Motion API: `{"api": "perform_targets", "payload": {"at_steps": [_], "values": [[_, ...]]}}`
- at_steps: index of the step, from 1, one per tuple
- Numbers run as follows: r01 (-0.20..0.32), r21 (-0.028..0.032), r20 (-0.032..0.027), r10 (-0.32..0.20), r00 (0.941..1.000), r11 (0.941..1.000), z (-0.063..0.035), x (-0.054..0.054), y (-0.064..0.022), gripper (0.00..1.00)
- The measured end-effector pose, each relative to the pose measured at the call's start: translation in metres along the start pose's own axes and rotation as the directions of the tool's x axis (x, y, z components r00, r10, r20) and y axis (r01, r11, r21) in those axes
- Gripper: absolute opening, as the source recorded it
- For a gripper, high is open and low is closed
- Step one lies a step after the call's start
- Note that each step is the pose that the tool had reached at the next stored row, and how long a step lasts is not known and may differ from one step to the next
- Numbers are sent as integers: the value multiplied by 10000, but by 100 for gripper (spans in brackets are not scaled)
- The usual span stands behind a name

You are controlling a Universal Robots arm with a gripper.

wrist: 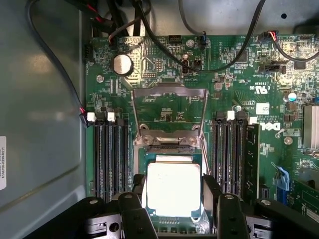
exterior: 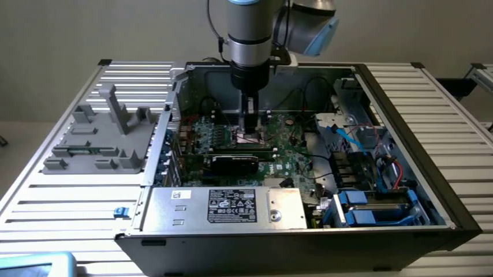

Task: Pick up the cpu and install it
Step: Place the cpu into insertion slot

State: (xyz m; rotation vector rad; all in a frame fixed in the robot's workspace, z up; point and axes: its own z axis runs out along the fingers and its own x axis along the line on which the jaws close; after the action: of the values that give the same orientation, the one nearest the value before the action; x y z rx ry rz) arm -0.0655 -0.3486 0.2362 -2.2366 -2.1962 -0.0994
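Gripping the cpu at the socket

Nearest the wrist camera, the black body of the claw (wrist: pixel 174 183) stops just short of the near edge of the cpu (wrist: pixel 173 189). Its two fingers (wrist: pixel 211 191) cover the chip's flanks, so I cannot tell whether the cpu is seated in the socket (wrist: pixel 149 160) or held just above it. Glare whitens the metal top and hides any marking. The claw stands part open, its pads closed against two opposite sides of the cpu.

The cpu lies flat, metal plate up, in the middle of the board (wrist: pixel 239 74). It is near square, with no plain long axis. Its edges run square with the socket and parallel to the memory slots (wrist: pixel 110 154) on either side. Just beyond it the load plate (wrist: pixel 169 90) stands swung open, then come a coin cell (wrist: pixel 122 64) and black cables (wrist: pixel 164 46).

In the exterior view, the near wall of the case (exterior: pixel 308 248) and a silver box (exterior: pixel 223 206) hide the board's near strip. Behind them the arm (exterior: pixel 248 34) comes straight down into the open case, wrist vertical, claw pointing down at the pale cpu. The frame cuts off the arm's upper joints. The case lies on a slatted counter (exterior: pixel 454 150), with a grey tray (exterior: pixel 100 138) at the exterior view's left.
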Motion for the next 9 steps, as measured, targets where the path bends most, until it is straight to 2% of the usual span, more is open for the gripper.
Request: {"api": "perform_targets", "payload": {"at_steps": [9], "values": [[-1,0,-19,1,10000,10000,96,-5,-33,54]]}}
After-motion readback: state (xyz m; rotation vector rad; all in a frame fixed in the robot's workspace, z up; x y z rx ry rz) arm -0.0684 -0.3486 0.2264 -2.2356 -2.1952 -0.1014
